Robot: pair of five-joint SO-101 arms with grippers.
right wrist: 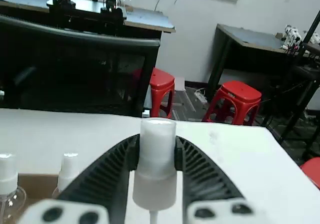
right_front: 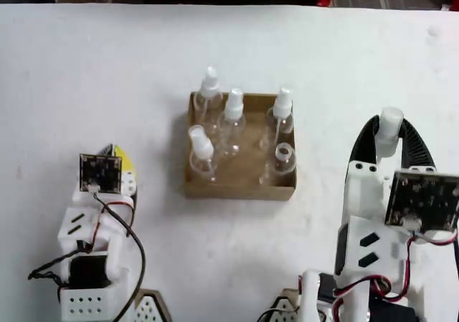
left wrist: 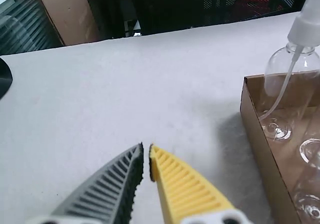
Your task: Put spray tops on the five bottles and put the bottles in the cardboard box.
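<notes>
The cardboard box (right_front: 240,187) sits mid-table and holds five clear bottles. Three at the back and one at the front left (right_front: 201,150) wear white spray tops; the front right bottle (right_front: 282,161) has an open neck. My right gripper (right_front: 389,132) is to the right of the box, shut on a white spray top (right_front: 390,125), which shows upright between the black fingers (right wrist: 157,164). My left gripper (left wrist: 146,161) rests low on the table left of the box, its grey and yellow fingers shut with nothing between them. A capped bottle (left wrist: 295,59) stands inside the box wall (left wrist: 257,134).
White table surface (right_front: 107,78) stretches wide around the box. Beyond the far table edge are a dark chair back (right wrist: 75,59) and red stools (right wrist: 235,102). The arm bases and cables (right_front: 93,264) occupy the near edge.
</notes>
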